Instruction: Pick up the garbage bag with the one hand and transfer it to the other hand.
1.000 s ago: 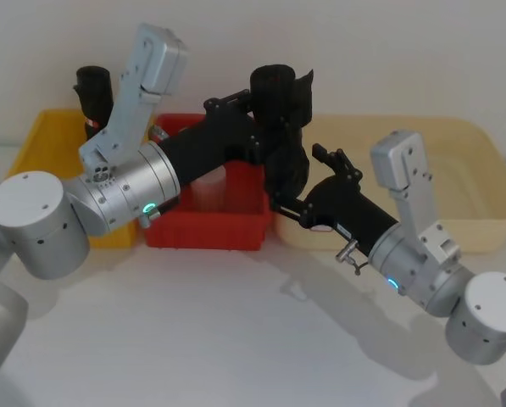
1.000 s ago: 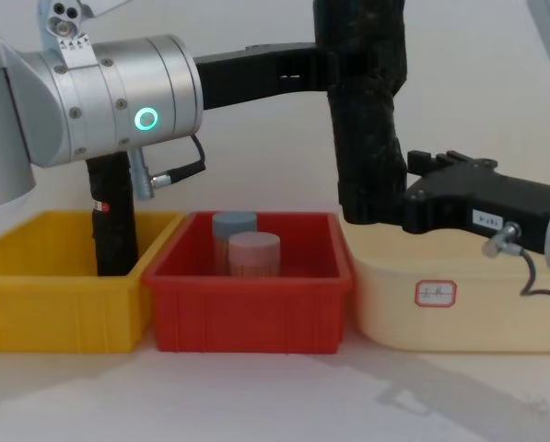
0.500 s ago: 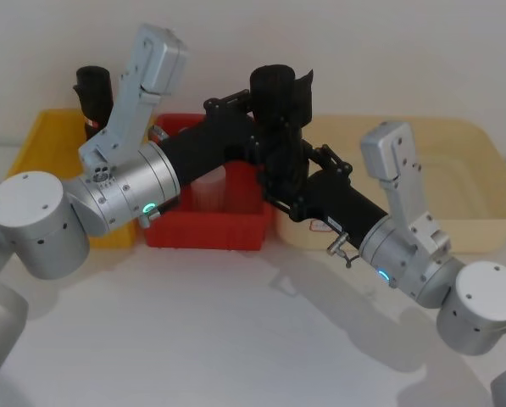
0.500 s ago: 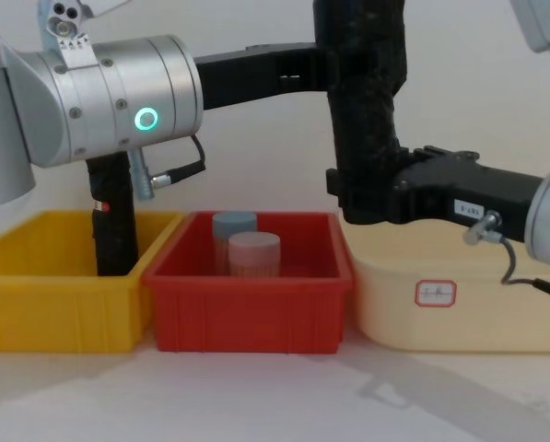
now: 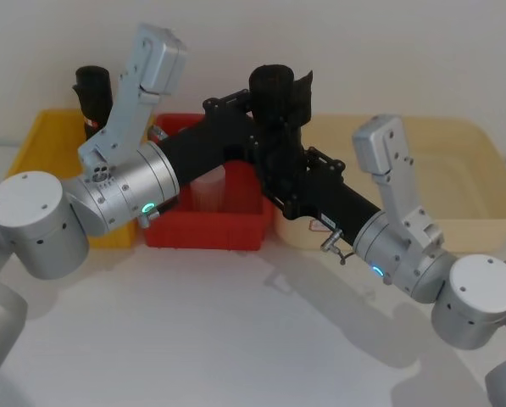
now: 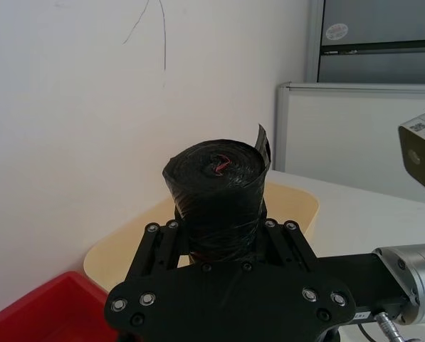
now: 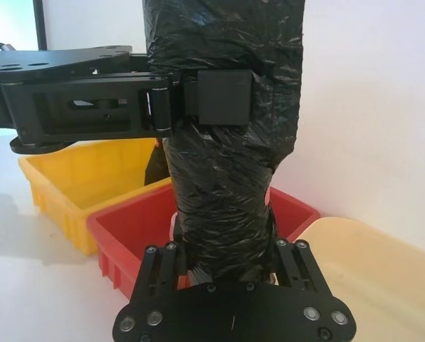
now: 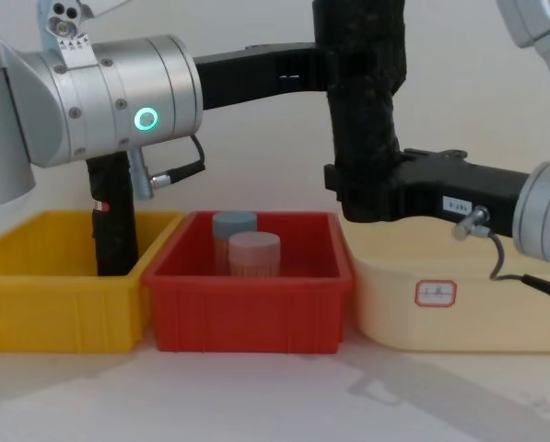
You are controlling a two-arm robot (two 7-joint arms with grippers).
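You are in the middle of the handover. The pick-up is done: the left gripper [image 7: 223,96] holds the garbage bag [image 8: 367,110] upright in the air. Its jaws are clamped on the upper part of the roll, with one pad flat against the crinkled plastic. The right gripper [image 8: 365,191] is at the lower part of the same roll, directly under the left jaws, and the roll goes down between its jaws. I cannot tell if these jaws press on the plastic. What is left, in my judgement: make sure the right jaws grip firmly, then open the left jaws and take that arm away. Under the right jaws stand the red bin [image 8: 247,313] and the cream tray [image 8: 459,322]; the roll seems to touch neither.
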